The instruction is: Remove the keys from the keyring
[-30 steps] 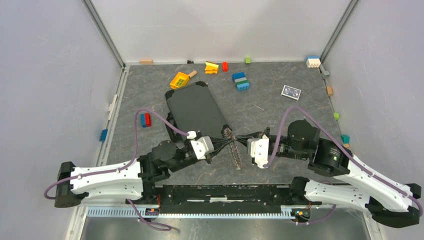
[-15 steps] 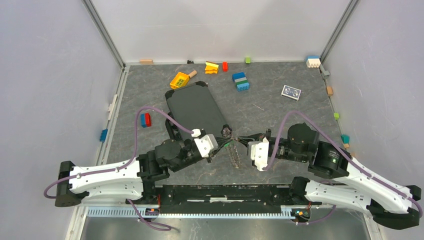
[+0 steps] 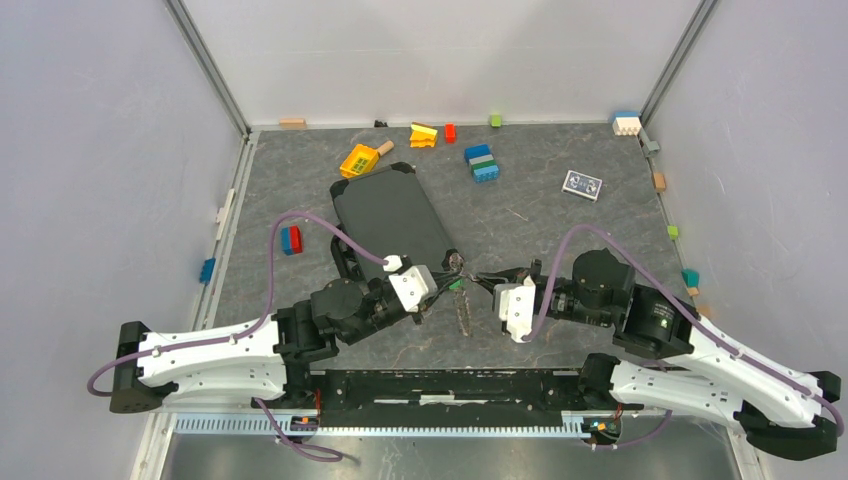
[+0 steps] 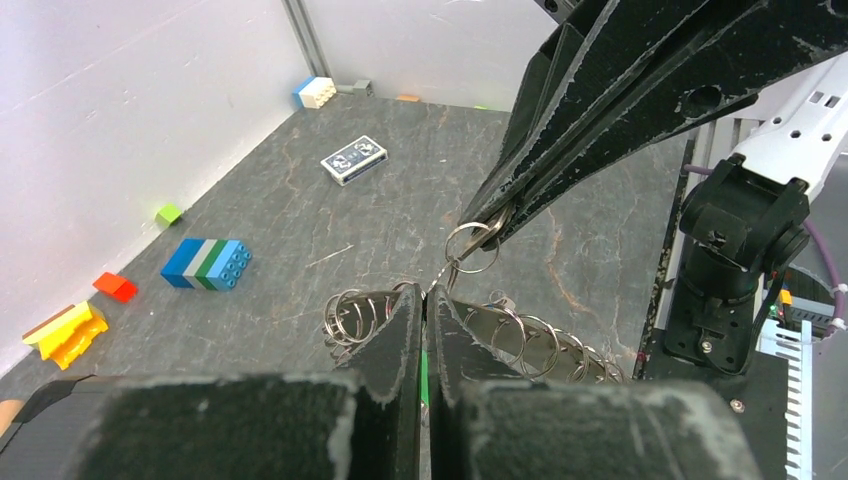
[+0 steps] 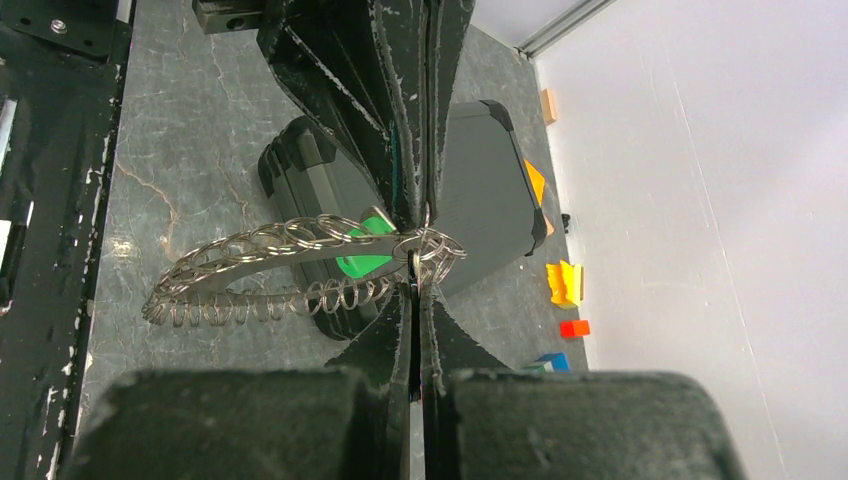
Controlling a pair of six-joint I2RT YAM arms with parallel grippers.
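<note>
Over the grey table, left gripper and right gripper pinch shut on the thin metal keyring, small greyish keys apparently none yet removed

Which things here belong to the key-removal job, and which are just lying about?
Job: keyring, its green tag, left end effector and right end effector, both shut on it.
Lying about: black case, blue-green brick stack, card deck, yellow block, red-blue brick.
</note>
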